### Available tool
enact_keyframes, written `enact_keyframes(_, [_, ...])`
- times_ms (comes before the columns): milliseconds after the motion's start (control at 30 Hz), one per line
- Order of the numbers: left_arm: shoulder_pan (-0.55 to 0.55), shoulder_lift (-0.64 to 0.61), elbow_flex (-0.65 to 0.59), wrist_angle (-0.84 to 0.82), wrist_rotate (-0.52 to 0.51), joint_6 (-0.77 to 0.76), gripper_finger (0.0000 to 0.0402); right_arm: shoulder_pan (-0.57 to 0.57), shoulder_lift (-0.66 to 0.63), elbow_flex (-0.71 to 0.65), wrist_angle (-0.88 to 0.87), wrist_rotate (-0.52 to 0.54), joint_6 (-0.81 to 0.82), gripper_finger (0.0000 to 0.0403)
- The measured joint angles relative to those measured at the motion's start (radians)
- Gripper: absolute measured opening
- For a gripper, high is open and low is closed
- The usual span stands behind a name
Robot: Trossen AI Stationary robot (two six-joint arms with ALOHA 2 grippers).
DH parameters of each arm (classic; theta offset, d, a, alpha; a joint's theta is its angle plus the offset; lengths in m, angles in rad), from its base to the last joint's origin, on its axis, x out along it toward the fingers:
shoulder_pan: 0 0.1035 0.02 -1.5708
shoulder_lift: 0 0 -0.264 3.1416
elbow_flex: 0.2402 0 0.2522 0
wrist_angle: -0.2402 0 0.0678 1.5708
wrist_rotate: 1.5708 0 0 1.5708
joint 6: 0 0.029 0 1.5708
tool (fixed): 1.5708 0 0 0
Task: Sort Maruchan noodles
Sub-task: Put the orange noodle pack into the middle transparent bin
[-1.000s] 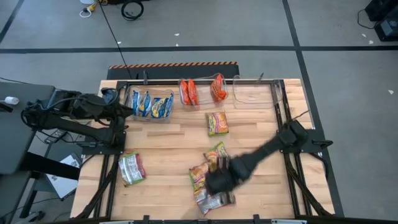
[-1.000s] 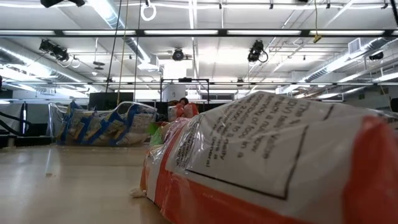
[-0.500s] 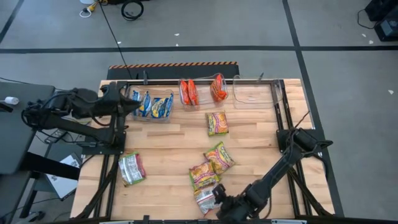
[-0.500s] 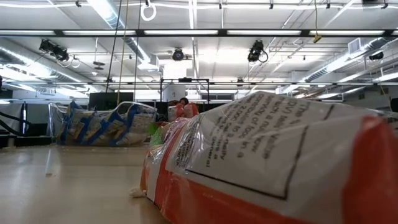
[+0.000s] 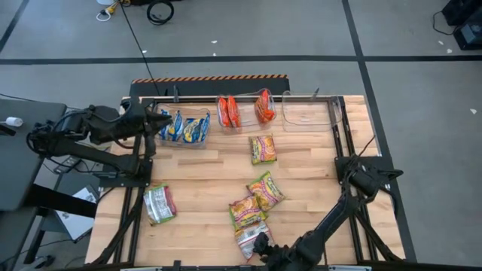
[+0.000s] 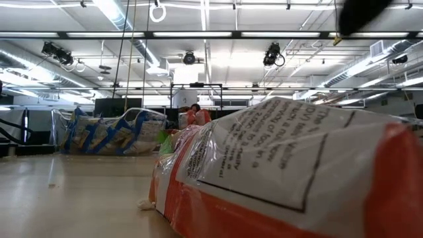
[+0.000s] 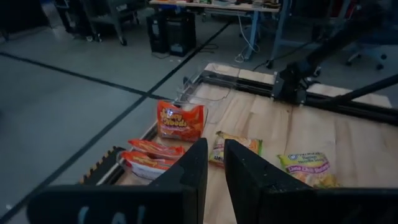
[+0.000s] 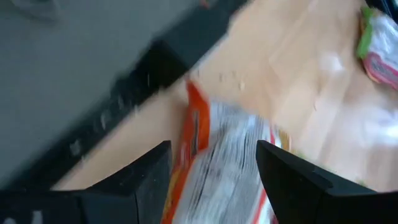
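Maruchan noodles (image 5: 263, 149): flat, crinkly, colourful packets

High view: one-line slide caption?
Right tool open beside the near-edge noodle packet; left tool over blue packets.

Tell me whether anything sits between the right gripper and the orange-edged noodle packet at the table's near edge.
Nothing visible does: the open right gripper faces the orange-edged packet directly, with other noodle packets beside it.
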Motion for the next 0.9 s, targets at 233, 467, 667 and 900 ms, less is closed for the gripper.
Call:
enact_keyframes(233, [0.0, 0.005, 0.0, -0.066, -0.005, -0.055, 0.0059, 0.013, 0.042, 0.047, -0.145, 0.092, 0.14, 0.0236])
enact_keyframes(467, [0.0, 0.007, 0.0, -0.103, -0.014, -0.109, 0.0059, 0.022, 0.043, -0.02, -0.116, 0.096, 0.131, 0.0209])
enact_keyframes(667, [0.0, 0.007, 0.0, -0.103, -0.015, -0.115, 0.0059, 0.021, 0.042, -0.064, -0.056, 0.068, 0.108, 0.0167])
enact_keyframes(900, [0.0, 0.007, 0.0, -0.113, -0.015, -0.115, 0.0059, 0.02, 0.043, -0.04, -0.022, 0.048, 0.122, 0.0058])
